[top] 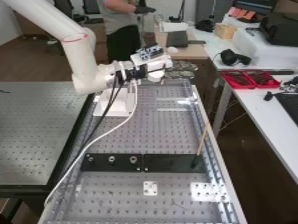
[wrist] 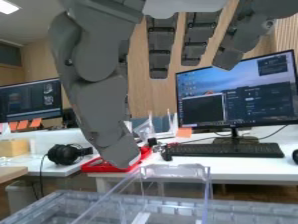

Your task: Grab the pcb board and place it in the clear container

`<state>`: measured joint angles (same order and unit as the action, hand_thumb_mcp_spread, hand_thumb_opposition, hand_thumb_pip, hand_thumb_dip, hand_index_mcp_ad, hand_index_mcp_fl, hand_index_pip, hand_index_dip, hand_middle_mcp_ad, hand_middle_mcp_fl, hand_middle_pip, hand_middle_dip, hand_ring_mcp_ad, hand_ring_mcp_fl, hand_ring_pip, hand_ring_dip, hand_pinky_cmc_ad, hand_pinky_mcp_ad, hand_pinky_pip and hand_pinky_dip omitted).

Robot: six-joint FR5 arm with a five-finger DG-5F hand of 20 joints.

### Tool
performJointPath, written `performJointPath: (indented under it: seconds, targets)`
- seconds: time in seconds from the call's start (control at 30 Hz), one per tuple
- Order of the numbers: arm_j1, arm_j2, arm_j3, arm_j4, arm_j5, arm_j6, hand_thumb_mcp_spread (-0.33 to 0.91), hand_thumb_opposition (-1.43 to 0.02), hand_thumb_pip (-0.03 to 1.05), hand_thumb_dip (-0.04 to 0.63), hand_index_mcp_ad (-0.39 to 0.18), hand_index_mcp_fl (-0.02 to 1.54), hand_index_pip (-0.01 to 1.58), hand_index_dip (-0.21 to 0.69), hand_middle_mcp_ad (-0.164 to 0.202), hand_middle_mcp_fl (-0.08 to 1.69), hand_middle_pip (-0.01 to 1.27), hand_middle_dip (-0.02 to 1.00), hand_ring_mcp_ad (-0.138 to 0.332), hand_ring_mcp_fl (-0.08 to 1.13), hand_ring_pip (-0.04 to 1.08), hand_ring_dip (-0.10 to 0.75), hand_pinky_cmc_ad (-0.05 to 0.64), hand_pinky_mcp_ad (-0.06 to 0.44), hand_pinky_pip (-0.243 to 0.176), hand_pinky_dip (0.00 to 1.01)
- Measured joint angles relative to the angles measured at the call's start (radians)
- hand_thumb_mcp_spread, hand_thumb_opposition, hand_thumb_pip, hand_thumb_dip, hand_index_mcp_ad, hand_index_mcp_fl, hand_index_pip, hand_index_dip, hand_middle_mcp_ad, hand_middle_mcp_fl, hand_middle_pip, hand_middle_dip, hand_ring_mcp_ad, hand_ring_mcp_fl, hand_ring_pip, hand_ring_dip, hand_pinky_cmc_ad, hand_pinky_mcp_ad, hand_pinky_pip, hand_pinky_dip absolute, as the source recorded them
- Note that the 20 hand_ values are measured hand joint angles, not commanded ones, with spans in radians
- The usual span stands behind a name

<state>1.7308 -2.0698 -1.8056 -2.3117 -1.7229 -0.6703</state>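
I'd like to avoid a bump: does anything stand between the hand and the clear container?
Nothing visible does. The hand hangs near the clear container in the wrist view, with no other object seen between them; the red tray sits beyond, on the white desk.

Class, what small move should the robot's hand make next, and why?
Probably tilt the hand slightly down towards the bench: it reaches out roughly level, its fingers open, nothing between them and the thumb.

You look down the grey perforated metal bench from high; the closer, level wrist view shares black headphones.
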Motion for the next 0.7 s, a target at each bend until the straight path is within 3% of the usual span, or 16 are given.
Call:
performJointPath:
  seconds: [0.3, 0.57, 0.63, 0.7]
  targets:
    - [0.011, -0.072, 0.048, -0.057, 0.047, -0.009, 0.75, -0.94, 0.44, 0.3, -0.271, 0.71, 1.07, 0.48, 0.045, 0.17, 0.15, 0.17, 0.113, 0.05, 0.11, 0.038, 0.333, 0.197, -0.042, 0.18]
    - [0.013, -0.082, 0.064, -0.092, 0.063, -0.017, 0.75, -0.94, 0.42, 0.3, -0.271, 0.71, 1.05, 0.49, 0.045, 0.17, 0.15, 0.17, 0.113, 0.05, 0.11, 0.038, 0.333, 0.197, -0.042, 0.18]
    - [0.013, -0.083, 0.073, -0.12, 0.065, -0.022, 0.69, -0.92, 0.4, 0.302, -0.26, 0.69, 0.87, 0.49, 0.045, 0.13, 0.15, 0.17, 0.113, 0.04, 0.11, 0.038, 0.333, 0.197, -0.042, 0.18]
    - [0.013, -0.083, 0.085, -0.159, 0.066, -0.025, 0.62, -0.9, 0.3, 0.286, -0.229, 0.44, 0.64, 0.478, 0.042, 0.09, 0.15, 0.17, 0.113, 0.04, 0.11, 0.038, 0.333, 0.197, -0.042, 0.18]
